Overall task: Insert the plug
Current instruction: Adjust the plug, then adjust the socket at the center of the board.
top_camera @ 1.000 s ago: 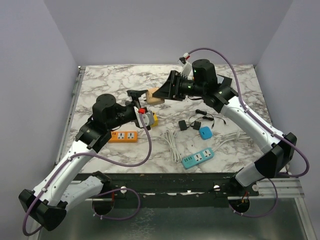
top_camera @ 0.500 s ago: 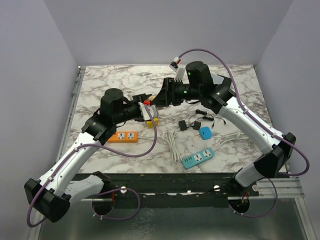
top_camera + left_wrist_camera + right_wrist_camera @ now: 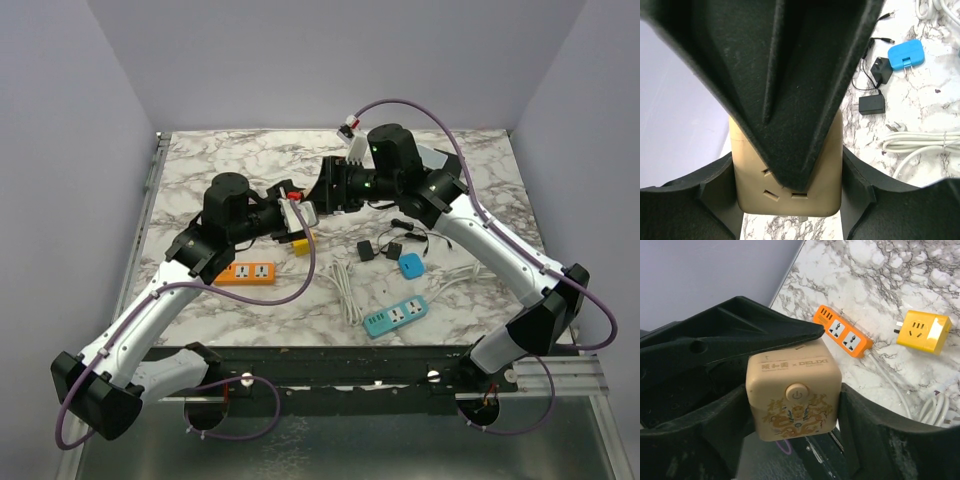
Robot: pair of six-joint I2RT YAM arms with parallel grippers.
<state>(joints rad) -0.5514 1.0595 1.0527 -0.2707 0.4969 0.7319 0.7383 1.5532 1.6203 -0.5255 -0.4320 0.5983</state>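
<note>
A tan cube socket (image 3: 792,395) with a power button and a gold dragon print is held above the table between my two grippers. My right gripper (image 3: 792,400) is shut on its sides. My left gripper (image 3: 788,167) is also shut on it, with fingers (image 3: 715,195) against both sides of the face that has the socket slots (image 3: 790,185). In the top view the left gripper (image 3: 298,208) and right gripper (image 3: 322,195) meet at the table's middle back, and the cube is mostly hidden between them. Each wrist view shows the other gripper's black finger (image 3: 790,75) over the cube.
On the marble table (image 3: 200,170) lie an orange power strip (image 3: 247,272), a yellow cube socket (image 3: 300,241), a blue plug adapter (image 3: 411,265), black adapters (image 3: 367,249), a coiled white cable (image 3: 345,290) and a teal power strip (image 3: 396,315).
My right gripper carried the tan cube left and lower. My left gripper came down and moved right to meet it, and its fingers now hold the cube too.
</note>
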